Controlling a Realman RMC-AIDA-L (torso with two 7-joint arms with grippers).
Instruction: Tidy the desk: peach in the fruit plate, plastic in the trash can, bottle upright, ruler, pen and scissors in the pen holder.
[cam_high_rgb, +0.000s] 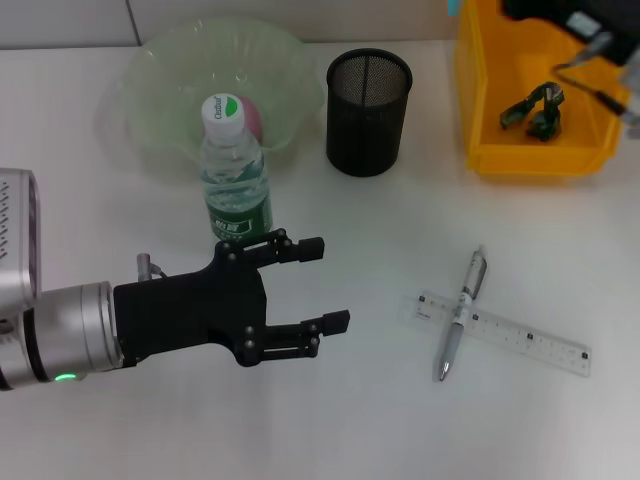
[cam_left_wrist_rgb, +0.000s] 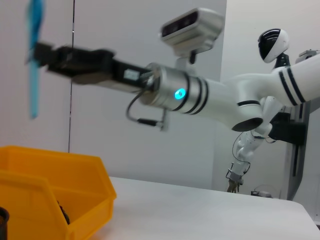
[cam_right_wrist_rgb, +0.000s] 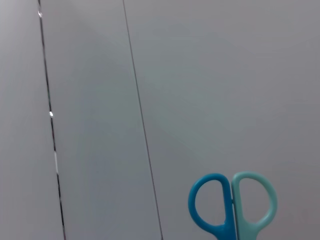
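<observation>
Done: peach (cam_high_rgb: 254, 119) in fruit plate (cam_high_rgb: 160, 70); bottle (cam_high_rgb: 236, 170) upright; plastic (cam_high_rgb: 535, 108) in yellow bin (cam_high_rgb: 480, 100).
Left: pen (cam_high_rgb: 461, 312), ruler (cam_high_rgb: 520, 335) on bench, 5 o'clock of pen holder (cam_high_rgb: 368, 98).
Scissors (cam_right_wrist_rgb: 232, 206) aloft, gripped by right hand (cam_left_wrist_rgb: 47, 52).
Left hand (cam_high_rgb: 315, 285) wide open, empty.
</observation>
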